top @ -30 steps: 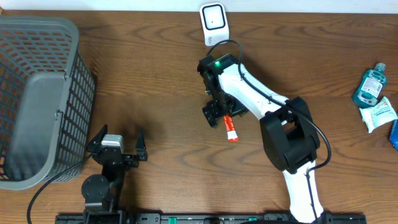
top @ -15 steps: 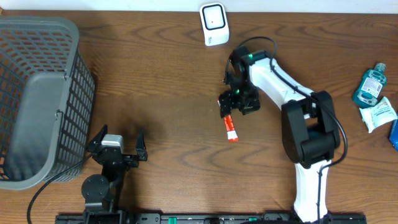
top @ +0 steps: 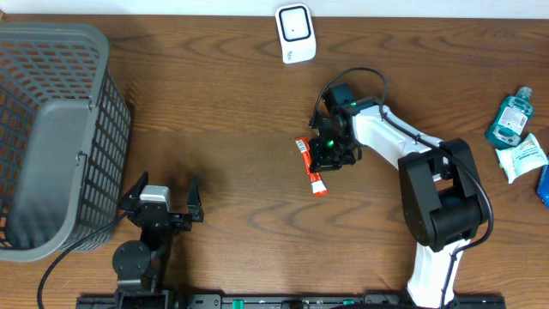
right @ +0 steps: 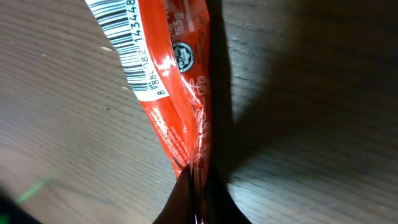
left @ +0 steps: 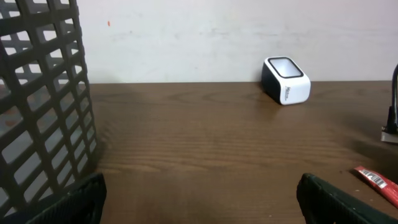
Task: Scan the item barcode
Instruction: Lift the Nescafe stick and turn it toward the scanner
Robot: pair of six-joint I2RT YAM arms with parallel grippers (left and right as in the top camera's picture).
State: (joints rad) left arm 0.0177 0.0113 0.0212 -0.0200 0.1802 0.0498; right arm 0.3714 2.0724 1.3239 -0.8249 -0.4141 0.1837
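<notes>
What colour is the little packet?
The packet is red with a white barcode patch; right wrist view shows it best.

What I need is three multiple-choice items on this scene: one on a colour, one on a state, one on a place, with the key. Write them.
1. What colour is the packet that the right arm's fingers pinch?
A. Green. B. Red. C. Blue.

2. How do the left arm's fingers stand?
A. Shut on the packet. B. Shut on nothing. C. Open and empty.

3. Where does the white scanner stand?
A. At the far edge of the table. B. Touching the packet. C. Between the left arm's fingers.

Key:
1 B: the right wrist view shows a red wrapper with a barcode.
2 C: the overhead view shows them spread with nothing between.
3 A: it stands by the far edge, apart from the packet.
</notes>
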